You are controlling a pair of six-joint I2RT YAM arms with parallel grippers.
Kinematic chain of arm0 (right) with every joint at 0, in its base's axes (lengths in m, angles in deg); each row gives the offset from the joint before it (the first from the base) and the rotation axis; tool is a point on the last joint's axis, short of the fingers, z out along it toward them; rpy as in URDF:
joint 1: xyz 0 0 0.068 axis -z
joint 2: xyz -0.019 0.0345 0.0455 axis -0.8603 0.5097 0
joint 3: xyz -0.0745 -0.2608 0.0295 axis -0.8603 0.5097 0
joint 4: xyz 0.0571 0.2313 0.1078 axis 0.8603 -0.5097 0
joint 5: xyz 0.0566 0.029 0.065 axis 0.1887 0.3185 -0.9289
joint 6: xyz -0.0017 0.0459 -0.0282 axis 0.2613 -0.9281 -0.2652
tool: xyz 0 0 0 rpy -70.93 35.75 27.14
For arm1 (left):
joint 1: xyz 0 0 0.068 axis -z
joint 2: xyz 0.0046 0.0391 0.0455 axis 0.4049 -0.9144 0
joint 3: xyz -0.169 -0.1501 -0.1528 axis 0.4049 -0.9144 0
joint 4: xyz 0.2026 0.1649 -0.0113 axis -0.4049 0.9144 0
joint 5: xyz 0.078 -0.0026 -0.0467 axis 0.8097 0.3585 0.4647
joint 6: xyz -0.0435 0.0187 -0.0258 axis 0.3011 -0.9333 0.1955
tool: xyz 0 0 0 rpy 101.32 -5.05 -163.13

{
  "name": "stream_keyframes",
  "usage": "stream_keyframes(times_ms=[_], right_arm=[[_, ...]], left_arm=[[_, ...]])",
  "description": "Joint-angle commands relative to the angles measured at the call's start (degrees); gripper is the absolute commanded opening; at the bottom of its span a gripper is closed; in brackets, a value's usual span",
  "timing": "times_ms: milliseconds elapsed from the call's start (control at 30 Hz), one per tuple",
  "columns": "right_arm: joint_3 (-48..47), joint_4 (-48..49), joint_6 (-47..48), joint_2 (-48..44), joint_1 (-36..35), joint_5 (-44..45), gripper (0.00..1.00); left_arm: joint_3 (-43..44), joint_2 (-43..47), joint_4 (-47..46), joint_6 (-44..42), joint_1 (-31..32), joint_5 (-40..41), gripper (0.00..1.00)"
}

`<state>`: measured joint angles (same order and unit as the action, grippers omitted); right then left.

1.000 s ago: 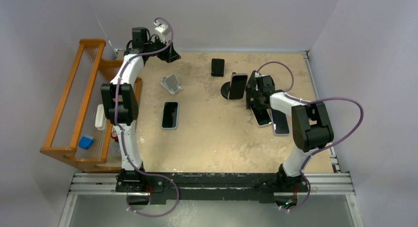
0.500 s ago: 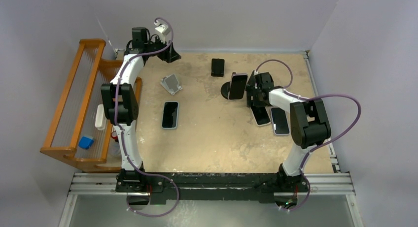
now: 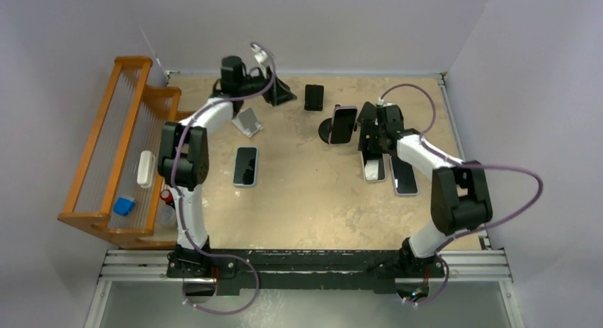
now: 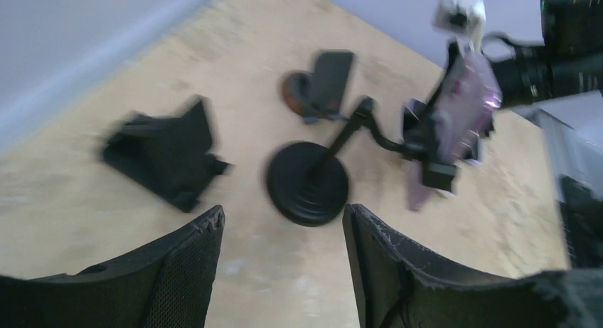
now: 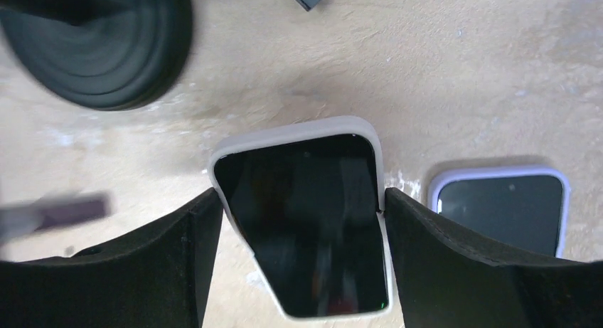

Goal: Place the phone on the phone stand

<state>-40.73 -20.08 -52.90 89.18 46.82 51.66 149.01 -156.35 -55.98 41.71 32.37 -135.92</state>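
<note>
A white-cased phone (image 3: 373,169) is held tilted, screen up, right of centre. My right gripper (image 3: 372,149) is over its far end. In the right wrist view the fingers (image 5: 455,264) press both long edges of this phone (image 5: 306,221), so the right gripper (image 5: 299,194) is shut on it. A black round-base stand (image 3: 327,131) just left holds another phone (image 3: 343,124). Its base shows in the right wrist view (image 5: 99,50). My left gripper (image 3: 282,94) is open and empty at the back centre. The blurred left wrist view (image 4: 284,218) looks at that round base (image 4: 307,184).
A purple-cased phone (image 3: 404,176) lies right of the held one and shows in the right wrist view (image 5: 501,210). A small black stand (image 3: 313,97) is at the back and a silver stand (image 3: 247,121) at the left. A light-cased phone (image 3: 245,166) lies mid-left. A wooden rack (image 3: 107,150) borders the left edge.
My left arm has swung right from the back left corner to the back centre. The right gripper has shifted slightly, and the white-cased phone is now being lifted and held straighter with more of it showing.
</note>
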Motion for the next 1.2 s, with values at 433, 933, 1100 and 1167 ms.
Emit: stream_keyframes(times_ms=[433, 933, 1100, 1167], right_arm=[[15.44, 12.80, -11.88, -23.45, -0.18, -5.77, 0.38], [14.31, 10.10, -13.53, -25.58, -2.14, -2.33, 0.57], [10.61, 4.86, -21.84, -20.66, -2.15, 6.82, 0.87], [7.58, 2.63, -23.38, -16.33, -2.06, 10.05, 0.94]], left_arm=[[-47.77, 19.87, -32.96, 8.67, 17.54, 23.39, 0.59], [-50.14, 15.03, -39.12, 7.29, 26.45, 28.81, 0.59], [-51.87, 16.49, -37.91, 7.14, 26.40, 28.88, 0.58], [-52.93, 17.11, -37.90, 7.40, 26.40, 28.88, 0.58]])
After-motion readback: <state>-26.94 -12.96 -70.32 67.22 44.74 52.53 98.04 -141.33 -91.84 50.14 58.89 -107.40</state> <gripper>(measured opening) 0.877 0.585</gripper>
